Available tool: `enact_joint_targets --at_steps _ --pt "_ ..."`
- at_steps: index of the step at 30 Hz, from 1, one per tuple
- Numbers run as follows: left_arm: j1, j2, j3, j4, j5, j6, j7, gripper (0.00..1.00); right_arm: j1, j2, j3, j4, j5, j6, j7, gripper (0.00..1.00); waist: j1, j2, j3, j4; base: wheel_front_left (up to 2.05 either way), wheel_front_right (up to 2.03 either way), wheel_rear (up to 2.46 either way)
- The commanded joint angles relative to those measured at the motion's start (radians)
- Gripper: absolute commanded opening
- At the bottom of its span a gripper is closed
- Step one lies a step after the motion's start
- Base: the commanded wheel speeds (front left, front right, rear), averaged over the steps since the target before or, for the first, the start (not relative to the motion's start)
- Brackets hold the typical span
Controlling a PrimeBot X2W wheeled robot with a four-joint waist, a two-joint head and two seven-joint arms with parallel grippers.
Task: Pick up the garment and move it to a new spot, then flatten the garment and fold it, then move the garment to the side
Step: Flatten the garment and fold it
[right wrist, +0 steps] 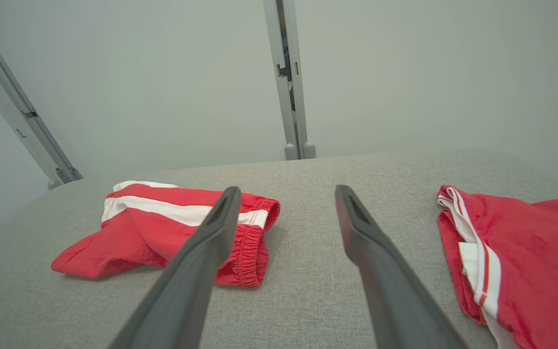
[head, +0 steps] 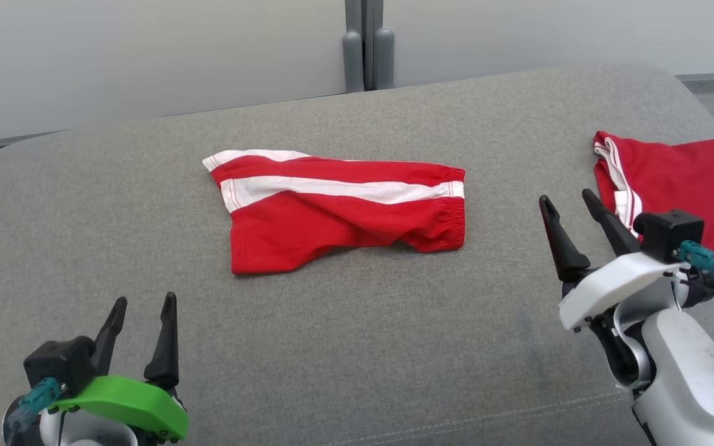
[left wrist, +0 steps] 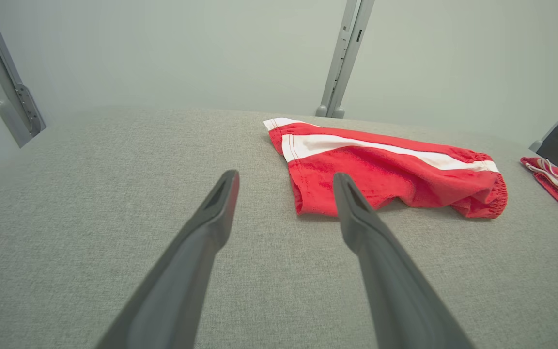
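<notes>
We've got a grey woven-fabric tabletop (head: 357, 347), pale wall panels (head: 146, 56) behind; red white-striped shorts (head: 344, 207) mid-surface; our left gripper (head: 146, 297) and right gripper (head: 566, 195) gape empty.

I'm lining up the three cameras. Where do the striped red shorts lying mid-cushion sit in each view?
Head view: shorts at the centre, slightly above the middle.
Left wrist view: shorts right of centre, near mid-height.
Right wrist view: shorts left of centre, below the middle.
Shared landmark: the grey post at the far edge of the cushion, behind the shorts.
</notes>
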Motion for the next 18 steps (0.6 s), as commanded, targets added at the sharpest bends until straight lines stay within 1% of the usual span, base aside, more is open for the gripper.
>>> enact_joint_targets --at_steps 1,7,8,10,13,18 --pt "0.029 0.008 0.016 -0.002 0.016 0.008 -0.004 1.00 0.033 0.015 -0.018 -0.029 -0.025 0.000 0.012 1.00 0.0000 0.0000 -0.017 -0.003 0.00 0.00 0.00" --pt "0.107 -0.005 0.075 -0.028 0.044 0.014 -0.005 1.00 0.145 0.092 -0.106 -0.159 -0.133 0.000 0.057 1.00 0.0000 0.0000 -0.041 0.013 0.00 0.00 0.00" --pt "0.107 -0.005 0.075 -0.028 0.044 0.014 -0.005 1.00 0.145 0.092 -0.106 -0.159 -0.133 0.000 0.057 1.00 0.0000 0.0000 -0.041 0.013 0.00 0.00 0.00" --pt "0.132 -0.009 0.094 -0.034 0.053 0.014 -0.005 1.00 0.176 0.118 -0.132 -0.196 -0.169 0.000 0.070 1.00 0.0000 0.0000 -0.046 0.018 0.00 0.00 0.00" --pt "0.164 -0.016 0.116 -0.041 0.066 0.013 -0.004 1.00 0.214 0.154 -0.159 -0.242 -0.198 0.000 0.089 1.00 0.0000 0.0000 -0.053 0.023 0.00 0.00 0.00" --pt "0.201 -0.030 0.138 -0.046 0.077 0.000 -0.004 1.00 0.250 0.180 -0.171 -0.290 -0.219 0.000 0.122 1.00 0.0000 0.0000 -0.061 0.029 0.00 0.00 0.00"
